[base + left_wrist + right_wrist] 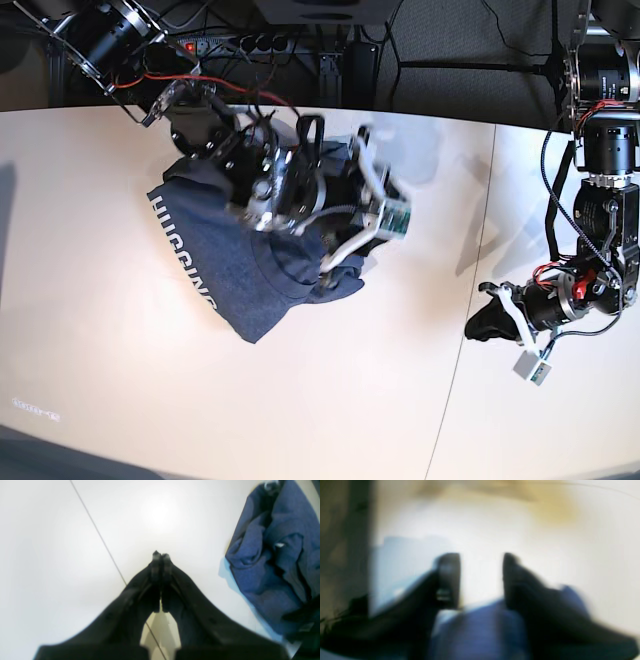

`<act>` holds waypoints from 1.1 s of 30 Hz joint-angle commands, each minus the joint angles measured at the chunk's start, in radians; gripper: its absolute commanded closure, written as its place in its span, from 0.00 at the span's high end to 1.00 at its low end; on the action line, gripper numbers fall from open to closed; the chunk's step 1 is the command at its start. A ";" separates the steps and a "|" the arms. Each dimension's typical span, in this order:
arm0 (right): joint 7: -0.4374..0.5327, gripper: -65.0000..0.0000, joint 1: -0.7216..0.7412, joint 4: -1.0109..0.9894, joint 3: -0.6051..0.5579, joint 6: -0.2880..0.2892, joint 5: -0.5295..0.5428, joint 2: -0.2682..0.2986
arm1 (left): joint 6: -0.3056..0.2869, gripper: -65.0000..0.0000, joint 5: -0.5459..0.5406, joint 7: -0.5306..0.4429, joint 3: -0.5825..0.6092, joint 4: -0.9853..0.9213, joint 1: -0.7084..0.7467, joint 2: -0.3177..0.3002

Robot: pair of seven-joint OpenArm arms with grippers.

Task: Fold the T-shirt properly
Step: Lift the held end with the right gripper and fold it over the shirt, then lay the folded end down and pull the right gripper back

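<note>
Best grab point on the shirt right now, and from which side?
Probably the lettered edge of the shirt, approached from above on the open-table side. It lies flattest there; the rest is bunched under the right gripper.

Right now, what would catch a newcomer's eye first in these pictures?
The crumpled T-shirt, heaped left of centre on the white table with white lettering along one edge. The right gripper hangs over it, blurred, jaws apart. Far off beside the table seam, the left gripper sits with jaws shut on nothing.
</note>
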 commanded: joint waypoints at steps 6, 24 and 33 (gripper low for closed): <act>0.016 0.00 0.018 0.019 0.274 -0.004 0.086 -0.019 | -0.010 0.00 -0.051 0.034 -0.035 0.018 -0.029 -0.015; 0.204 0.00 0.022 -0.469 0.530 -0.004 0.034 -0.019 | -0.010 0.00 -0.074 0.045 -0.035 0.018 -0.026 -0.014; 0.166 0.00 0.071 -0.382 0.531 -0.003 0.109 -0.019 | -0.010 0.00 -0.077 0.059 -0.035 0.018 -0.026 -0.015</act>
